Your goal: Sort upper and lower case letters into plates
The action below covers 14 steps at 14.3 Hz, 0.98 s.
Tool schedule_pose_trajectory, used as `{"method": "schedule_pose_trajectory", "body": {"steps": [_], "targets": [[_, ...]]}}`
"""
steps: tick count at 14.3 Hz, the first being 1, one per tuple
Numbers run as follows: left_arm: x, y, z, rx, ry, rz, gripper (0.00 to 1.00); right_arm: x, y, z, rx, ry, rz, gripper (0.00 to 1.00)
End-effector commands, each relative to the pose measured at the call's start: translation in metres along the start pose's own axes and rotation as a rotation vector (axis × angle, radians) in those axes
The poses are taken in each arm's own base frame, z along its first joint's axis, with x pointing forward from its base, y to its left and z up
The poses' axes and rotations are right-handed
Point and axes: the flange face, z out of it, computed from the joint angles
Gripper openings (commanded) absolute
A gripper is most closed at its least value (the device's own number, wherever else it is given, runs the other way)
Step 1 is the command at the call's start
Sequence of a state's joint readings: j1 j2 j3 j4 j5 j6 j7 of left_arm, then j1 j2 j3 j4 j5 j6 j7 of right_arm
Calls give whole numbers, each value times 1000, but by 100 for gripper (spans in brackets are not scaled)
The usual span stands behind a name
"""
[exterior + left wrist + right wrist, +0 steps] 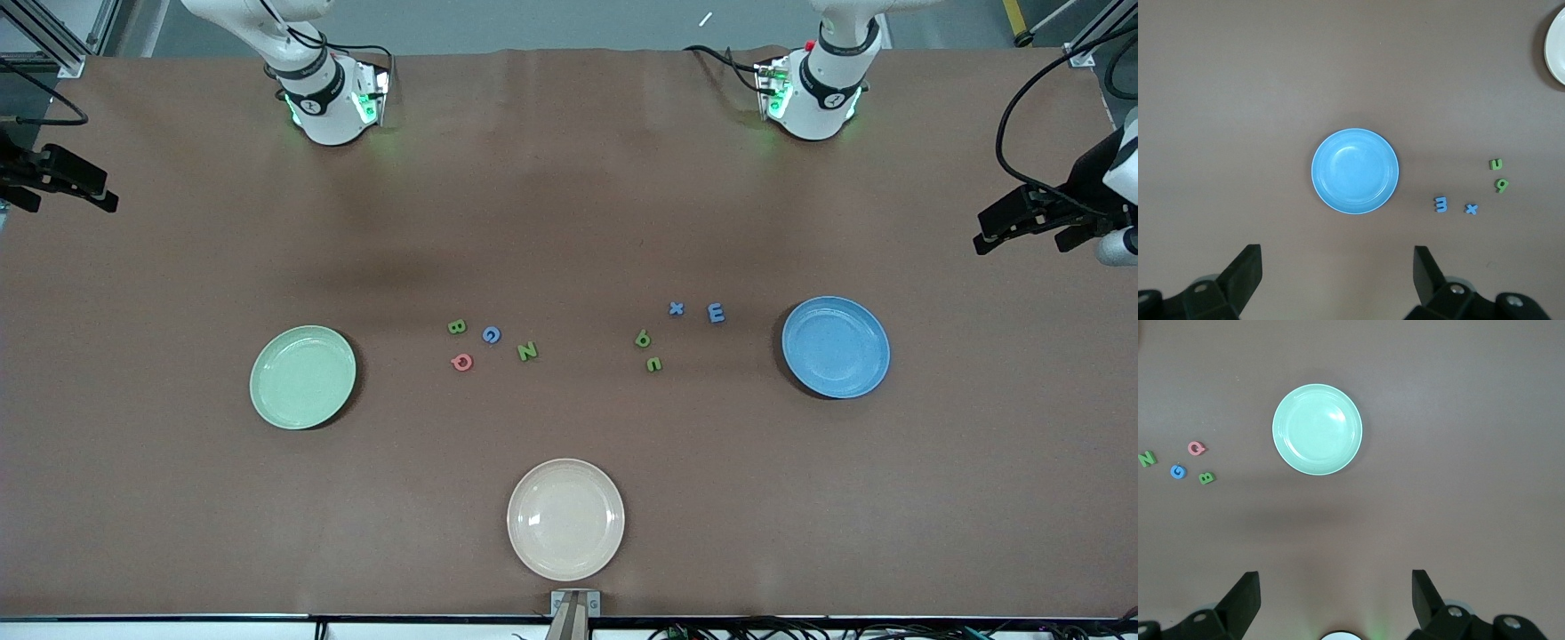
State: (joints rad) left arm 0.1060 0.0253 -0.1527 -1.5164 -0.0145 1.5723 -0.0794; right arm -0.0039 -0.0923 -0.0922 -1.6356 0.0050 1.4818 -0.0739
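Both arms wait raised: the left gripper (1338,277) over the blue plate (836,347), the right gripper (1335,600) over the green plate (303,377), fingers spread wide, holding nothing. 8 letters (526,351) lie on the table (569,222) between the plates.

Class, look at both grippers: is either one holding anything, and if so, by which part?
Nothing is held. The left gripper hangs open above the table near the blue plate; the right gripper hangs open near the green plate.

Matt brown table (569,204), glossy smooth plates (302,377), matt foam-like letters (526,352)
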Motion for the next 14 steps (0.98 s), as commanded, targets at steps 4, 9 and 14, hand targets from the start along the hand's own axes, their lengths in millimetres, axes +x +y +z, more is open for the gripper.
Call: {"method": "schedule_pose_trajectory", "body": {"steps": [4,9,14], "targets": [[0,-4,-3,-19,-7,19,100,-6,1,-1,13,9,-5,100],[5,-2,7,-25,-24,0,100,-5,-1,-1,11,10,-8,100],[28,38,81,-60,-160,11,100,-4,0,-4,11,10,-7,100]]}}
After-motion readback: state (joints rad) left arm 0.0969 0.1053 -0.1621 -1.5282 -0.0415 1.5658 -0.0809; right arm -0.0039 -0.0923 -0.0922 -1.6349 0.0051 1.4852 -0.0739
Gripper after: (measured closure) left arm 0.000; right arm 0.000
